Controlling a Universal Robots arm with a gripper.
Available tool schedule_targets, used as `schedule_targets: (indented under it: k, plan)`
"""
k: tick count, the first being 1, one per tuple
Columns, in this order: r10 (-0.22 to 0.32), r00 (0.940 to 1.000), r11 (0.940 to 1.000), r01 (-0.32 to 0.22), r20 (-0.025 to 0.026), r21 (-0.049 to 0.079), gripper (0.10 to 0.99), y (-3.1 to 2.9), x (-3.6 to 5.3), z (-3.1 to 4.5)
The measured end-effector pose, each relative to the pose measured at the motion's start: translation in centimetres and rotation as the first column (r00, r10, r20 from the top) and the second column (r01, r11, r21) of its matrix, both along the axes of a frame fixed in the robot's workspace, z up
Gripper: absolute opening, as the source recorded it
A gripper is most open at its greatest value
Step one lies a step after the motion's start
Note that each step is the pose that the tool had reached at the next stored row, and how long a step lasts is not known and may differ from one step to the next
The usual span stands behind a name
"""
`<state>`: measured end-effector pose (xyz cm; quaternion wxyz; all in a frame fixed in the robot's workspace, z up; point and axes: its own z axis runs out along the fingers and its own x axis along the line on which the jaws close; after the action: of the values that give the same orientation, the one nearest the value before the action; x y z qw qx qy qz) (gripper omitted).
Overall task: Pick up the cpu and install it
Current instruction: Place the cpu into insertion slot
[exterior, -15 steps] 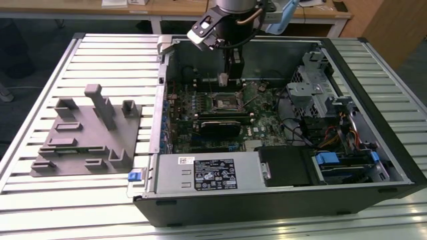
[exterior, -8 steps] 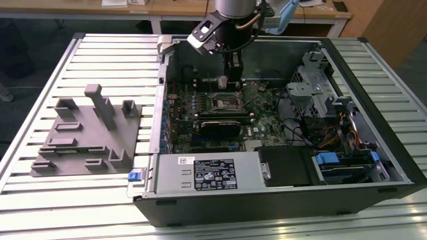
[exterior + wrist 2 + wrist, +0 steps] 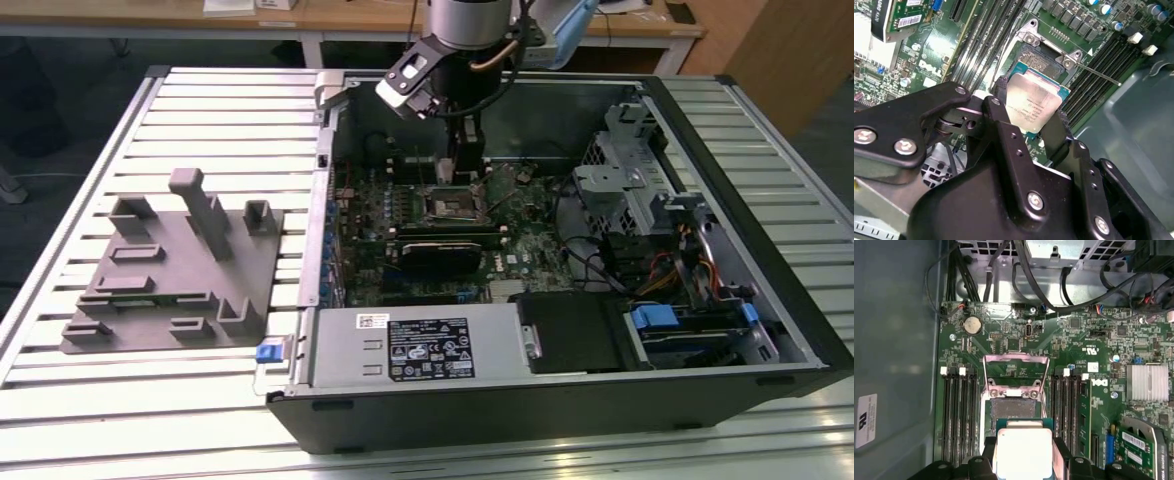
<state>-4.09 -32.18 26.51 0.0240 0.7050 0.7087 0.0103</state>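
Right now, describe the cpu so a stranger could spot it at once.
Look inside the open computer case, at the green motherboard. Close by its open socket, the hand grips the cpu: a flat, pale silver square, smooth unlike the finned heatsink.

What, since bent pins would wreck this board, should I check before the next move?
1. Grip: chip clamped between the fingers, ok.
2. Cover: metal frame swung back, socket bare, ok.
3. Squareness: chip edges run parallel to the socket's in the first wrist view, ok.
4. Centring over the socket: cannot tell.
5. Corner mark matched: cannot tell.
6. Pins unbent and clean: cannot tell.
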Motion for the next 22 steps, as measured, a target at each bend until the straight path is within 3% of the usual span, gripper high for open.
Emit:
schedule_targets:
  k: [9, 22]
  plan:
    - [-0.003, 1.0, 1.0, 0.003, -0.0002, -0.003, 0.529, 0.0, 0.38, -0.87]
    - [-0.004, 1.0, 1.0, 0.004, 0.0, -0.003, 0.529, 0.1, 0.44, -3.07]
